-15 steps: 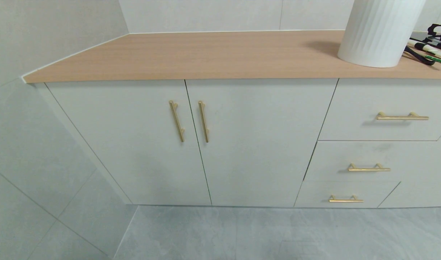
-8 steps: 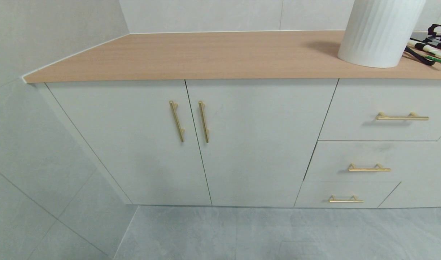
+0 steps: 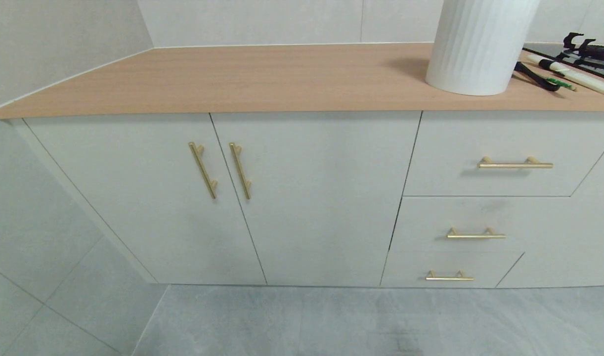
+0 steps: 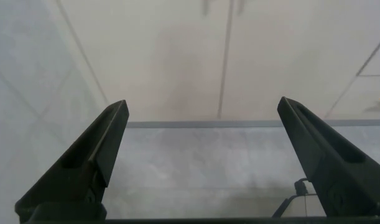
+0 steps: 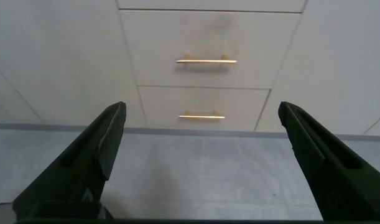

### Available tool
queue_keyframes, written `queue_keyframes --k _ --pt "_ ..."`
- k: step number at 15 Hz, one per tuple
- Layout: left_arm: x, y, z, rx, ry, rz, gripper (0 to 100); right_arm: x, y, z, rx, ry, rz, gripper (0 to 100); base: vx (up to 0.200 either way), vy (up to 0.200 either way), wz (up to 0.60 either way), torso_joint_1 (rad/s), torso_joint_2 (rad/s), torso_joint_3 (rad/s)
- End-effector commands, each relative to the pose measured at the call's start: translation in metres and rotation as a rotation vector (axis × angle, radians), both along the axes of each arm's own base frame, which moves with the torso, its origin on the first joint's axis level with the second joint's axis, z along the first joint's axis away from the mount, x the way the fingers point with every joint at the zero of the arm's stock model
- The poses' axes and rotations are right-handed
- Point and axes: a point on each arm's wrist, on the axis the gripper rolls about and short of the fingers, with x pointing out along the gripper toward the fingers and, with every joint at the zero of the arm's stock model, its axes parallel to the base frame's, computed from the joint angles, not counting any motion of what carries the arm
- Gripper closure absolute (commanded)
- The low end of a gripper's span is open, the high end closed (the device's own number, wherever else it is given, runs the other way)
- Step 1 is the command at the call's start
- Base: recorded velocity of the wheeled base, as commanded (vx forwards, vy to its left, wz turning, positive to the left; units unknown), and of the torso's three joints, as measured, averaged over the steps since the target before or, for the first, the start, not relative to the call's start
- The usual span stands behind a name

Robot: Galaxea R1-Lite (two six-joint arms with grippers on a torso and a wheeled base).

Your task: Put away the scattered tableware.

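Facing a long white cabinet (image 3: 326,198) with gold bar handles, we see two doors on our left and three stacked drawers (image 3: 480,217) on our right. A light wood worktop (image 3: 233,79) runs across its top. A tall white ribbed cylindrical container (image 3: 480,49) stands on the worktop toward the right.

Both arms hang low, near the grey tiled floor (image 3: 331,321). The left gripper (image 4: 202,107) points at the foot of the doors, its two black fingers spread wide apart and holding nothing. The right gripper (image 5: 202,109) points at the lower drawers, spread just as wide and likewise empty.

The scattered tableware (image 3: 554,78), a loose cluster of slim black, white and green sticks and utensils, lies flat on the worktop just right of the container. It sits well above and to the right of both grippers. Its long axes run roughly along the worktop, slanting toward the front edge. We judge the right arm the nearer one.
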Motion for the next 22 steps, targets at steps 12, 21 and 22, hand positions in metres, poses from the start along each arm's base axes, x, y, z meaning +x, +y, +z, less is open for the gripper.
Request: queue_keyframes --k 12,21,22 --pt "0.0000 0.0000 -0.0001 -0.008 0.001 0.001 0 0.0001 0.0000 0.0000 -0.001 0.001 0.000 0 0.000 -0.083 0.00 0.001 0.00 0.001" --pt "0.0000 0.0000 -0.0001 -0.008 0.001 0.001 0 0.0002 0.0000 0.0001 -0.001 0.002 0.000 0 0.111 0.000 0.00 0.000 0.00 0.003" --pt "0.0000 0.0000 -0.0001 -0.008 0.001 0.001 0 0.0002 0.0000 0.0001 -0.001 0.002 0.000 0 0.000 0.000 0.00 0.000 0.00 0.000"
